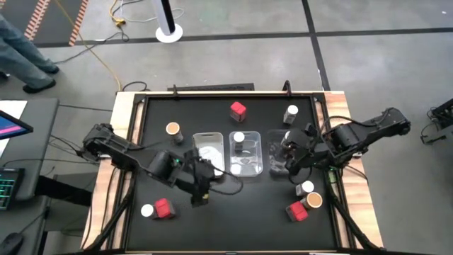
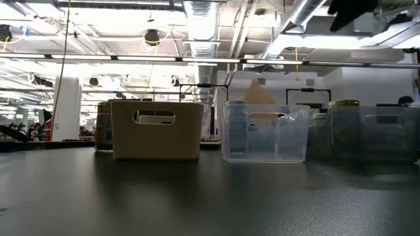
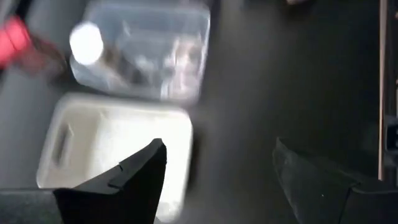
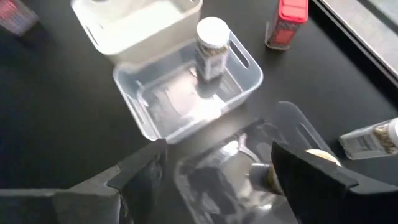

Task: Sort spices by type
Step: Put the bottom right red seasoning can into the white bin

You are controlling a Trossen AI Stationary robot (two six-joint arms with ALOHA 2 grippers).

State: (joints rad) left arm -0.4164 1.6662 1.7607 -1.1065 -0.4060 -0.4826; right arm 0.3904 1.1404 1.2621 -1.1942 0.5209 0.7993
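The table top (image 1: 212, 117) is black. Red spice boxes (image 1: 238, 110) lie among white-lidded jars (image 1: 239, 139) and tan-lidded jars (image 1: 172, 129). One tray (image 4: 140, 28) is white, another clear (image 4: 180, 102).

Bright overhead ceiling lights, glare on black table (image 2: 197, 196) — left wrist view motion-blurred, others sharp

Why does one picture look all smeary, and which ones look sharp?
Left wrist view: blurred, the white tray and clear tray smeared. Right wrist view: sharp, glare on the clear tray's floor. Low view: bright ceiling lights, dim table.
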